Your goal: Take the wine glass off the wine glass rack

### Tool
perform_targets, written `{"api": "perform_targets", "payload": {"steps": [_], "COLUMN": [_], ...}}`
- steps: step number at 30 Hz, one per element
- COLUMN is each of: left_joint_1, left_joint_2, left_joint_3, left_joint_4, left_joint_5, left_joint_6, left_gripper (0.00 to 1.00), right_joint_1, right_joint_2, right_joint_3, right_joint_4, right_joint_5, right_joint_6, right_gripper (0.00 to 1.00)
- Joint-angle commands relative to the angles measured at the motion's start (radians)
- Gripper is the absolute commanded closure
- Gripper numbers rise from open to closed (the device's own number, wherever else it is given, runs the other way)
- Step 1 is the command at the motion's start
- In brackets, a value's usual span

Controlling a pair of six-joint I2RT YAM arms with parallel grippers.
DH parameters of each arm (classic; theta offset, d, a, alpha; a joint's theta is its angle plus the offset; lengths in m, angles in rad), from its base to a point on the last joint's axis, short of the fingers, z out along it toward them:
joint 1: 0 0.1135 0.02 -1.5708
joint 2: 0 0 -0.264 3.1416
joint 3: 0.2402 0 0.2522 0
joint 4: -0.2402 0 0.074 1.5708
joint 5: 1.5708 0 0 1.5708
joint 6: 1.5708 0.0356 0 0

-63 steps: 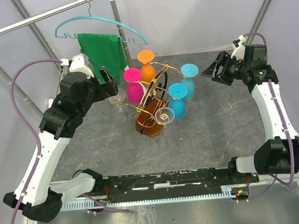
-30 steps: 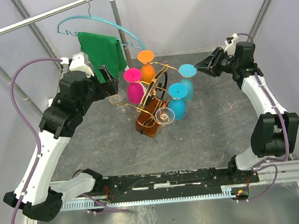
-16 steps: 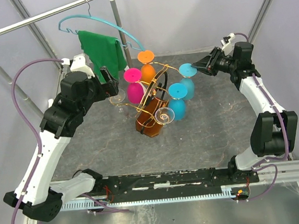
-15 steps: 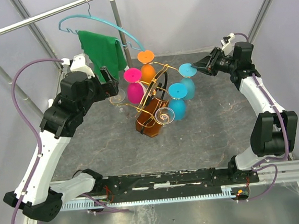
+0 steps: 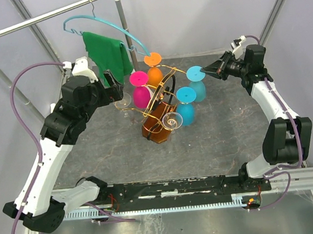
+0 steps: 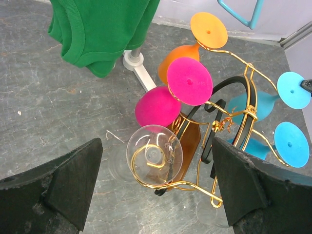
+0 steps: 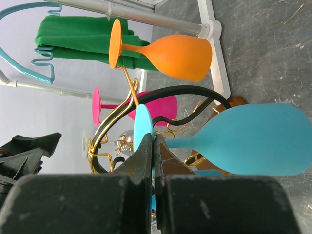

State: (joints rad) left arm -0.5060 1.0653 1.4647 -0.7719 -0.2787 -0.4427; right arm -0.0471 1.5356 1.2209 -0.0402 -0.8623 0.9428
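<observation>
The gold wire wine glass rack (image 5: 156, 129) stands mid-table with several glasses hanging upside down on its arms. My right gripper (image 5: 208, 71) is shut on the edge of the round foot of a blue wine glass (image 5: 197, 90) at the rack's right arm. In the right wrist view the gripper (image 7: 154, 140) pinches the foot disc, and the blue bowl (image 7: 253, 139) points right. My left gripper (image 6: 156, 195) stands open above a clear glass (image 6: 154, 155) on the rack's left side, touching nothing. In the top view the left gripper (image 5: 114, 87) hovers beside the pink glass (image 5: 139, 94).
Orange (image 5: 153, 68), a second blue (image 5: 186, 110) and another clear glass (image 5: 172, 121) also hang on the rack. Behind it a grey clothes rail (image 5: 122, 27) carries a teal hanger (image 5: 110, 23) with green cloth (image 5: 107, 53). The rail's white foot (image 6: 132, 61) stands close to the rack.
My right arm has swung in from the right towards the rack, and its jaws have shut on the blue glass's foot. The left arm has stayed put.
</observation>
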Motion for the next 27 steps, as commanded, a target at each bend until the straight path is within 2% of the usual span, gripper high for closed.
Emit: {"api": "perform_targets", "payload": {"steps": [1, 11, 16, 21, 27], "left_joint_1": [0.0, -0.001, -0.001, 0.0, -0.001], "left_joint_2": [-0.031, -0.048, -0.044, -0.04, -0.069], "left_joint_3": [0.002, -0.003, -0.029, -0.032, -0.031], "left_joint_4": [0.009, 0.007, 0.032, 0.025, 0.015], "left_joint_5": [-0.01, -0.021, 0.005, 0.017, -0.015], "left_joint_6": [0.041, 0.046, 0.038, 0.038, 0.052], "left_gripper": [0.01, 0.01, 0.01, 0.01, 0.01], "right_joint_1": [-0.018, -0.038, 0.02, 0.072, 0.072], "right_joint_2": [-0.059, -0.14, -0.152, -0.113, -0.013], "right_joint_3": [-0.022, -0.056, -0.068, -0.018, 0.106], "right_joint_4": [0.043, -0.01, 0.001, 0.011, 0.037], "right_joint_5": [0.016, -0.007, 0.001, 0.037, 0.078], "right_joint_6": [0.02, 0.004, 0.04, 0.056, 0.066], "right_gripper": [0.99, 0.99, 0.99, 0.99, 0.99]}}
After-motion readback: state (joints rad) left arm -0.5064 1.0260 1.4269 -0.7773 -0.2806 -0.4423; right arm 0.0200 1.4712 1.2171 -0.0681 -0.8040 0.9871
